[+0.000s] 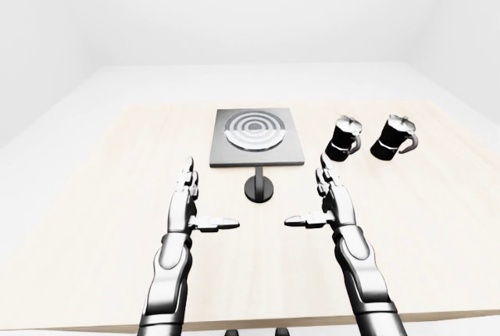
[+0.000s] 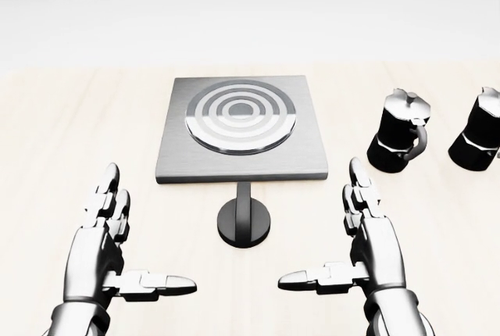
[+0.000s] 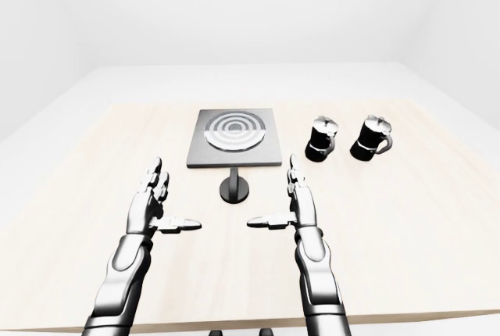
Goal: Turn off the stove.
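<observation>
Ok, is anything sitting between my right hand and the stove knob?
Nothing visible. The knob sits on bare table just below the stove, up and left of the open right hand. The two coffee pots stand off to the right, clear of that path.

**Shiny metal and pale wood**

The left hand (image 2: 109, 254) and the right hand (image 2: 367, 250) look like shiny silver metal with dark joints. Under the fingers (image 2: 112, 180) lies a table (image 2: 70, 133) of pale, smooth, matt wood. Just past the fingertips stands a stove (image 2: 242, 129) of dull brushed grey metal, with shiny silver rings on top. Its round knob (image 2: 244, 223) is dark and glossy. Past the right fingers, two coffee pots (image 2: 398, 142) are glossy black with silver lids.
</observation>
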Robot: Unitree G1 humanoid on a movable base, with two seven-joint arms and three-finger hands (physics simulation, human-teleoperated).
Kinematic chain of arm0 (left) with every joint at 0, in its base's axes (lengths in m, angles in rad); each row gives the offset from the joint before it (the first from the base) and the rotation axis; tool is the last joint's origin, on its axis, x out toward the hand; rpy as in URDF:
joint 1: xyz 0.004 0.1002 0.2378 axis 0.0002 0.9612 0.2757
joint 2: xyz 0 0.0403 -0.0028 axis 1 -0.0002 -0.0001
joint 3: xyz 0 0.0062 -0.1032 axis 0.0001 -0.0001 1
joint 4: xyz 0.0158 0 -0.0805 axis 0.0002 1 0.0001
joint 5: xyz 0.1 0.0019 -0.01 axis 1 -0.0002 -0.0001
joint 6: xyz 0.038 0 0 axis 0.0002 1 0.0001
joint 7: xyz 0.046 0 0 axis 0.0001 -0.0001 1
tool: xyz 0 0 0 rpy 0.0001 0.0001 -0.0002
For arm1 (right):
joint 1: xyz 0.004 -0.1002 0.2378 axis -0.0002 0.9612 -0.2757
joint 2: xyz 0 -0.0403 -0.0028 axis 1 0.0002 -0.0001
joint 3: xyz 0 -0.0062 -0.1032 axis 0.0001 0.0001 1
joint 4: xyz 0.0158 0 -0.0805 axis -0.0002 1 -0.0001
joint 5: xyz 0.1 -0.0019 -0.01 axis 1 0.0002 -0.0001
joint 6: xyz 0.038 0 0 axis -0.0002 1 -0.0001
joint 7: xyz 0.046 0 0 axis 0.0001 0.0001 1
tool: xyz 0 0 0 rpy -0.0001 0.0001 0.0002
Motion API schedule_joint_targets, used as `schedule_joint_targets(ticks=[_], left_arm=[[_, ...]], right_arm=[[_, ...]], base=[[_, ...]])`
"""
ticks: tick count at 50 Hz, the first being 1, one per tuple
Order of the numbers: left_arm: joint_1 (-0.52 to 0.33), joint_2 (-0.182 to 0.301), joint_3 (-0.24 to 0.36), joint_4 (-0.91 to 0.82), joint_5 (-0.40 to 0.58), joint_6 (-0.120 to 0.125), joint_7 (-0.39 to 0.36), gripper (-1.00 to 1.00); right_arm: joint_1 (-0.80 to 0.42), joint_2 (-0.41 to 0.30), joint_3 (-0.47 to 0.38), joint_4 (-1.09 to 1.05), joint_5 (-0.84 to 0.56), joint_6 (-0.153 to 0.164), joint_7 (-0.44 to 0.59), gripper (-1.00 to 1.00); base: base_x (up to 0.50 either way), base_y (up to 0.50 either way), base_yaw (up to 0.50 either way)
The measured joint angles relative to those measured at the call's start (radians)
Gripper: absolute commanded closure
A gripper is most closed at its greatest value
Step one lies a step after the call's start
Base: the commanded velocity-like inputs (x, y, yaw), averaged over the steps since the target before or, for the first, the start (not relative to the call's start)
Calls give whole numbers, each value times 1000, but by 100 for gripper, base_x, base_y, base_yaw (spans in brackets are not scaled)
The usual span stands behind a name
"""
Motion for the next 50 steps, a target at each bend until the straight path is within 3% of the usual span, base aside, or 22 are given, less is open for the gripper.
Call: schedule_joint_targets(ticks=[8,26,35,45,50], left_arm=[[0,0,-1,6,5,-5,1,-100],[16,6,74,-98,-104,41,53,-100],[21,30,197,-135,-174,78,171,-100],[10,62,306,-87,-199,53,394,-100],[26,66,344,-88,-205,27,475,-100]], right_arm=[[-2,0,0,6,0,-2,2,-100],[-4,-1,0,9,-1,-3,1,-100],[-2,-1,0,6,-5,-5,2,-100],[3,-1,1,-1,-7,-5,3,-100],[4,-1,1,-4,-7,-3,3,-100]], base=[[31,0,0],[3,0,0],[0,0,0],[0,0,0],[0,0,0]])
